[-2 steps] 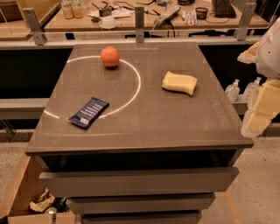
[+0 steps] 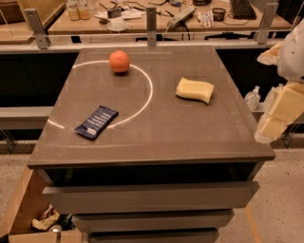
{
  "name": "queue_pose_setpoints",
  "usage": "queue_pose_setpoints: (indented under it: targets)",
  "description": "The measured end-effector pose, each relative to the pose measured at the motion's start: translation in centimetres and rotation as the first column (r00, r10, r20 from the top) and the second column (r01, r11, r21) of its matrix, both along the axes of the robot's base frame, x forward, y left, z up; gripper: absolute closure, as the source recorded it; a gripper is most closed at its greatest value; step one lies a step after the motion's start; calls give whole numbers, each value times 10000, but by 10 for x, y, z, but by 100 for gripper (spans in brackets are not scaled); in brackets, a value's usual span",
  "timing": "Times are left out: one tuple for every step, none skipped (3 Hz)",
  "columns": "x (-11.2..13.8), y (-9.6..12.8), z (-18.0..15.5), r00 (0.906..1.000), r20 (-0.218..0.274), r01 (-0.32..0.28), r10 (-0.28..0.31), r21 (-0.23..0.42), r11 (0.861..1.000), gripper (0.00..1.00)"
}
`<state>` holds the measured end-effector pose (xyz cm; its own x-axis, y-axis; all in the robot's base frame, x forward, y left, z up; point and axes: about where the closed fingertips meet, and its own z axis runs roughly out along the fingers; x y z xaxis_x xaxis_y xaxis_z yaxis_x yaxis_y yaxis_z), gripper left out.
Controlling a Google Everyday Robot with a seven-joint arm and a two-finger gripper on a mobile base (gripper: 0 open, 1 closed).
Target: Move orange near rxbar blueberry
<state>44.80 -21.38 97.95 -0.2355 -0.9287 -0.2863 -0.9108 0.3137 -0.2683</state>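
The orange [image 2: 119,61] sits at the far left part of the grey table [image 2: 156,137], on a white circle line. The rxbar blueberry [image 2: 96,122], a flat dark navy bar with white lettering, lies at the near left, well in front of the orange and apart from it. My gripper [image 2: 271,129] hangs off the table's right edge, at the end of the pale cream arm, far from both things and holding nothing that I can see.
A pale yellow sponge [image 2: 195,90] lies on the right half of the table. A white circle line [image 2: 150,90] is marked on the top. Drawers are below the front edge. A cluttered bench [image 2: 156,14] stands behind. A cardboard box [image 2: 28,213] is on the floor at the left.
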Motion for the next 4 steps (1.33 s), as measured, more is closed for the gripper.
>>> queue_pose_setpoints:
  targets:
    - [29,2,-4,9906,1191,364,-677,2472,9683,0]
    - [57,5,-2,9721,2008,326,-1211,3958,9177,0]
    - [88,18,-9,9657,2017,539,-1633,4598,8864,0]
    - [90,20,-8,9652,1976,610,-1714,4670,8821,0]
